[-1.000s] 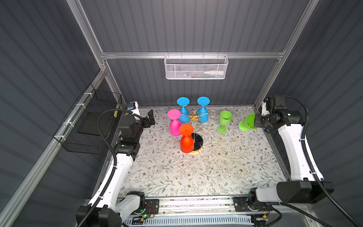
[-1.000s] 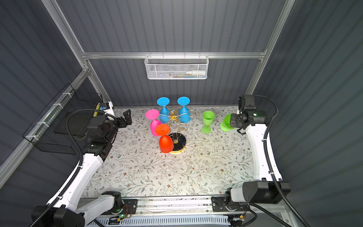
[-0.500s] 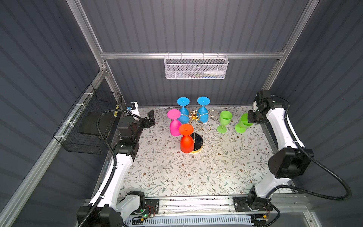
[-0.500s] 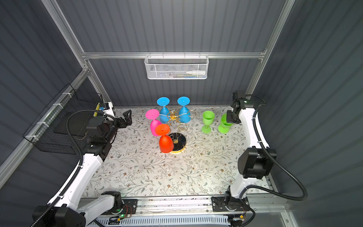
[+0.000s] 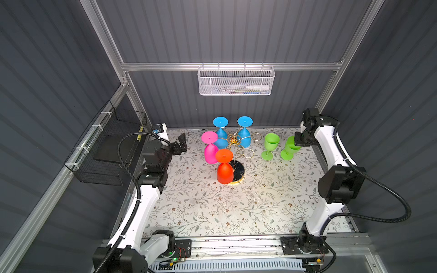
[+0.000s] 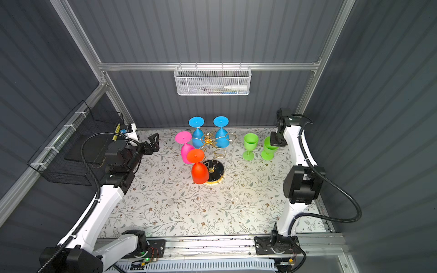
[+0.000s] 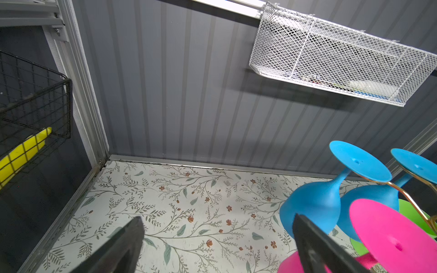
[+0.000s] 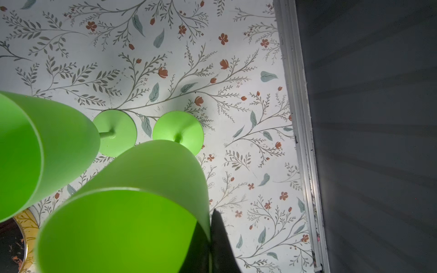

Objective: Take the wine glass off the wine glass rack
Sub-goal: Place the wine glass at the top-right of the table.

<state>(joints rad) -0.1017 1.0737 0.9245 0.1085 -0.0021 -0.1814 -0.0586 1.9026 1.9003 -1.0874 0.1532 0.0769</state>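
Rightmost green wine glass [image 5: 289,150] stands upright, off the gold rack [image 5: 238,168].
Right tool [image 5: 298,142] pinches its rim, foot apparently on the worktop [image 5: 236,208]; left tool [image 5: 181,144] gapes empty.

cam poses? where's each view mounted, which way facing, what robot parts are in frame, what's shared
Top views: stereo head high at front, looking down toward the back wall; both arms, left end effector, right end effector show.
Left wrist: behind the open left end effector, facing the back wall, white basket, blue glasses; both fingers show.
Right wrist: looks down past the held green glass to the table; both fingers show.
Shared: pink glass in left wrist and top views; held green glass in right wrist and top views.
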